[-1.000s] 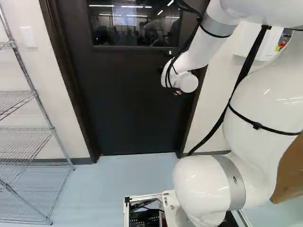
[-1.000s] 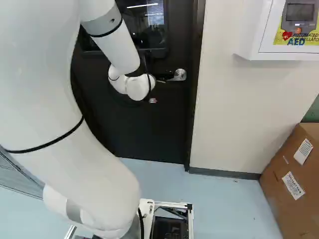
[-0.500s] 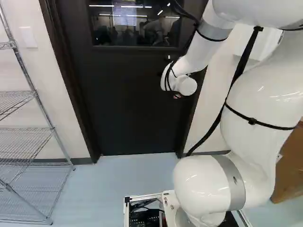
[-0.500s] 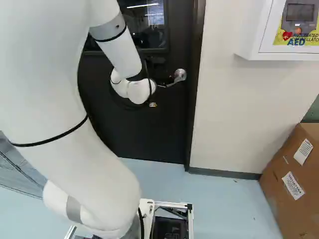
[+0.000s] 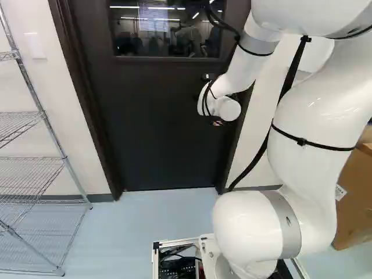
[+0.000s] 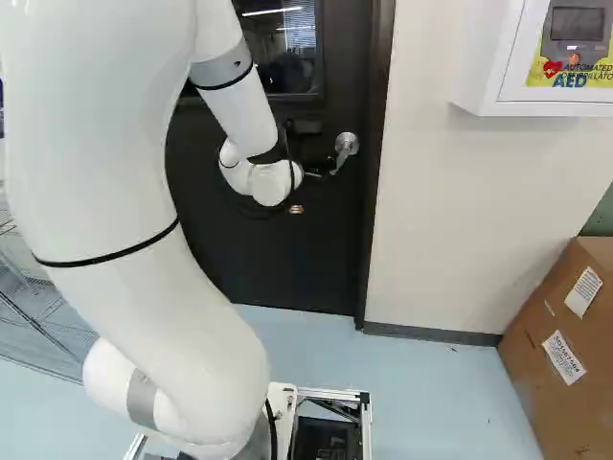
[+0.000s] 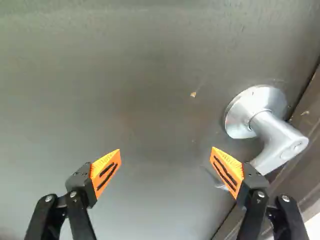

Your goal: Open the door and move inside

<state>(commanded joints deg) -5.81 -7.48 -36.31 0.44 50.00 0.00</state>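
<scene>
the silver handle (image 6: 346, 146) sits near the right edge of the dark door (image 5: 163, 131), close to the frame (image 6: 377, 182), its lever slanting down and to the left in the right base view. the door stands shut in its frame. the gripper (image 6: 314, 190) is spread wide before it, with nothing clasped; one finger overlaps the lever in the wrist view, the lever's tip showing just past the orange pad (image 7: 227, 172), though i can't tell whether they touch. bare door face shows between the two fingers. higher up, the door has a window (image 5: 165, 32) with bright lights in the glass. a wire rack (image 5: 29, 174) is at the left of the left base view; at the right of the right base view, a white cabinet (image 6: 479, 72) hangs on the wall (image 6: 450, 220), above and left of a cardboard box (image 6: 546, 326) on the pale blue floor (image 6: 431, 393).
</scene>
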